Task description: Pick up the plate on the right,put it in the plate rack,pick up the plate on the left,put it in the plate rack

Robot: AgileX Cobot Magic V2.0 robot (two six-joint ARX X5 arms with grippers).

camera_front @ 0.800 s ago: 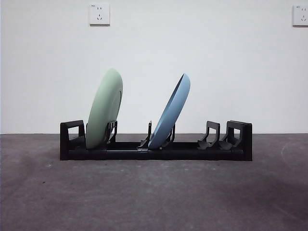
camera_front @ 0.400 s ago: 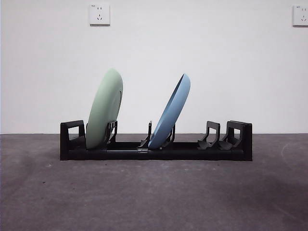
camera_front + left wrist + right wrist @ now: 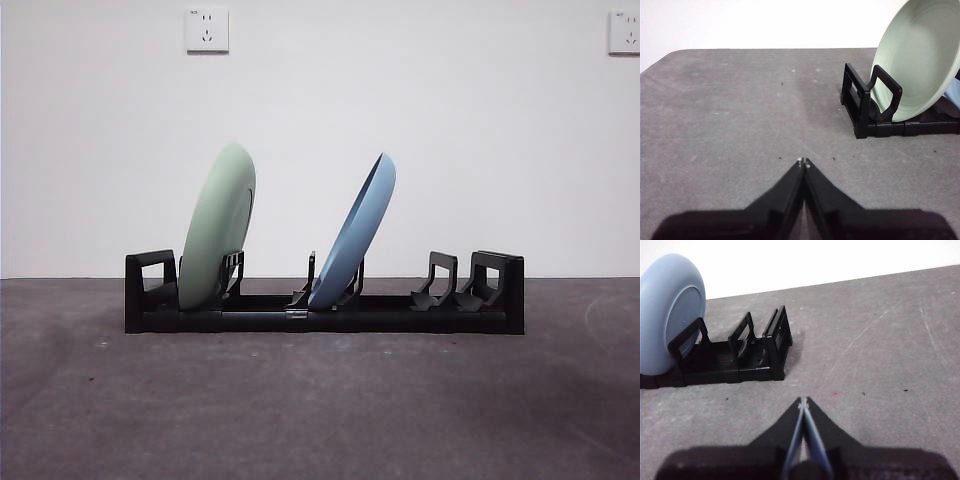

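Beyond both closed grippers, the plate rack holds two plates.

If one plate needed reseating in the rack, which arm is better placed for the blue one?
Right, probably. The right gripper, jaws shut and empty, faces the rack end nearest the blue plate; the left gripper faces the green plate.

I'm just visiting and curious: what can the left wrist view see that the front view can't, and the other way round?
Only the left wrist view shows the left gripper, jaws shut, low over the table away from the plate rack. Only the front view shows the blue plate in full, the rack's free slots and two wall sockets. Both show the green plate standing at the rack's end.
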